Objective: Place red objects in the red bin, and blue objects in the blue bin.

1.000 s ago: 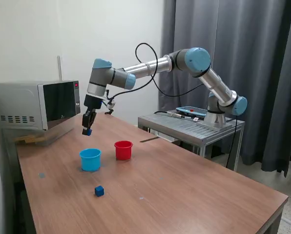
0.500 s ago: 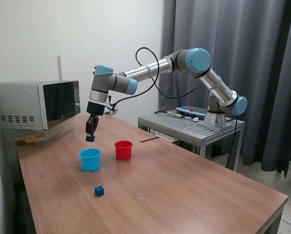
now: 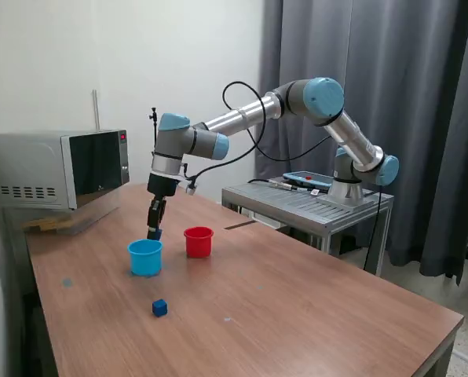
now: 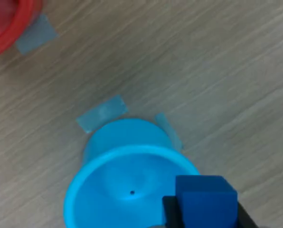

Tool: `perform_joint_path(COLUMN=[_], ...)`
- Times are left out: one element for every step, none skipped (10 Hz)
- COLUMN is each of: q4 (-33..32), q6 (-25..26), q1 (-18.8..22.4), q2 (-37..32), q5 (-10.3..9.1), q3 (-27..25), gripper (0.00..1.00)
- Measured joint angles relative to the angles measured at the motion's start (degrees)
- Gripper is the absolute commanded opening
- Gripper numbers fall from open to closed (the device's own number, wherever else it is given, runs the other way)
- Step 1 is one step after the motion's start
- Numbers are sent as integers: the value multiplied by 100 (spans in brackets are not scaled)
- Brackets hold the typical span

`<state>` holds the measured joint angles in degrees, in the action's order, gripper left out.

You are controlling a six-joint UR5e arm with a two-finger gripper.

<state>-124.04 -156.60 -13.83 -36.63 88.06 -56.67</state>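
**Blue cube held above the blue cup**

Item under carriage: a small dark blue cube [image 4: 205,199], plain faces, sharp corners, much smaller than either cup. The gripper [image 3: 154,231] is clenched on it — the wrist view shows the cube seated between the dark fingers [image 4: 171,213], its upper face clear of them.

The blue cup [image 3: 145,257] is light blue, round, slightly tapered, upright on the wooden counter [image 3: 297,314]. In the wrist view its interior [image 4: 127,190] shows a bare floor with one small dark dot at the centre. Pale tape patches [image 4: 101,114] lie on the counter at its base. The red cup [image 3: 199,242] stands upright just beside it, toward the exterior view's right, not touching; its contents cannot be seen.

A second blue cube [image 3: 159,308] lies loose on the counter, nearer the camera than the blue cup and apart from it.

Clearances: a microwave [image 3: 57,169] sits at the counter's far end on the exterior view's left, well apart from the cups. A metal side table [image 3: 305,200] carries the arm's base beyond the counter's far edge. The counter toward the near edge and the exterior view's right is open wood.

Relative position: the gripper hangs pointing down, above the counter — the held cube sits over the blue cup's rim region in the wrist view, not yet inside the cup.
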Motion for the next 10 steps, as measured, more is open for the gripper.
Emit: perform_joint_path(q4=[-3, -5, -8, -11, -20, -55, -93, -116, -128, -136], q6=[-2, -2, -2, -2, -3, -2, -3, -3, -2, -2], q1=[4, 4, 4, 2, -4, -18, -35, -49, -58, -65], q2=[5, 10, 15, 19, 24, 28, 30, 32, 33, 33], q5=[0, 3, 6, 6, 6, 7, 9, 9, 9, 10], q3=[-6, -11, -14, -20, -23, -25, -25, -25, -25, -27], gripper=[0, 0, 0, 0, 0, 0, 0, 0, 0, 0])
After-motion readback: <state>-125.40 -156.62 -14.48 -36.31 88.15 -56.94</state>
